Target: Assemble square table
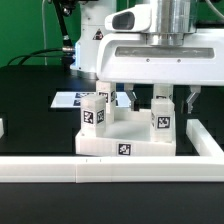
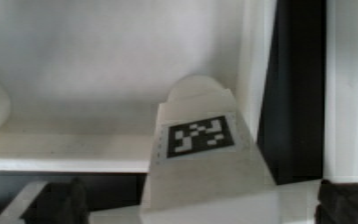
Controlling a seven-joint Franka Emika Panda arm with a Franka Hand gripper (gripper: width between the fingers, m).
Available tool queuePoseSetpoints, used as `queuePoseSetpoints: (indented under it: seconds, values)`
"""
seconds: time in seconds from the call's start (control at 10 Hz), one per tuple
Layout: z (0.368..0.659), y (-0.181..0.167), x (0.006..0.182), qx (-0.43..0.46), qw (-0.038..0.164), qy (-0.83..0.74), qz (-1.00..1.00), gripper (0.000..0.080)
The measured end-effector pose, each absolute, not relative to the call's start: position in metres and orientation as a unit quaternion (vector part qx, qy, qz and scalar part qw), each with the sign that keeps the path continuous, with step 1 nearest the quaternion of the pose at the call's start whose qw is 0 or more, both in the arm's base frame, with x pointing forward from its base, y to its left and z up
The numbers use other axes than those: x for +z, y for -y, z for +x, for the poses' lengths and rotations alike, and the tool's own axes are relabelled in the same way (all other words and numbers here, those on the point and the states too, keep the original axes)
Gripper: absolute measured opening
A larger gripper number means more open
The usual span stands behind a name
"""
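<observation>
The open claw (image 1: pixel 158 100) is around a short white tagged plastic leg (image 2: pixel 208 150) directly below; it should twist squarely into the white square tabletop (image 1: pixel 125 140).

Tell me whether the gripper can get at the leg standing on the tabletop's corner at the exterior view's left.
Probably yes. That leg stands upright on the tabletop with open space above it; the gripper is busy around the other leg.

A black table (image 1: pixel 30 110) is seen under everything. A long white border wall (image 1: pixel 60 168) is laid along its front edge, with a short part turned back at the exterior view's right. Behind, the marker board (image 1: pixel 70 99) is laid flat, partly hidden. Green cloth (image 1: pixel 25 25) is seen in the background.
</observation>
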State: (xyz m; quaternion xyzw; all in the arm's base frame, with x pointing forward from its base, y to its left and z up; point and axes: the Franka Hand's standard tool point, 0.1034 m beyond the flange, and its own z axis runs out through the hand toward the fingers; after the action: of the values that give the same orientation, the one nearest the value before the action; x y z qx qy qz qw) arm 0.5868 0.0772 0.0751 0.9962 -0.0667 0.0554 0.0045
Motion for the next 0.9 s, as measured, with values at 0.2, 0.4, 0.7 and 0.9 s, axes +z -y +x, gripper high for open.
queuePoseSetpoints:
  seconds: [0.2,0.4,0.7,0.9]
  values:
    - [0.5866,-0.0761,0.0749,0.055,0.008,0.051,0.997,0.0637]
    - [0.5866,-0.0762,0.0748,0.055,0.008,0.051,0.997,0.0317]
    - [0.5865,-0.0760,0.0747,0.055,0.008,0.060,0.997,0.0290]
    - [0.5862,-0.0762,0.0744,0.055,0.001,0.150,0.987,0.0290]
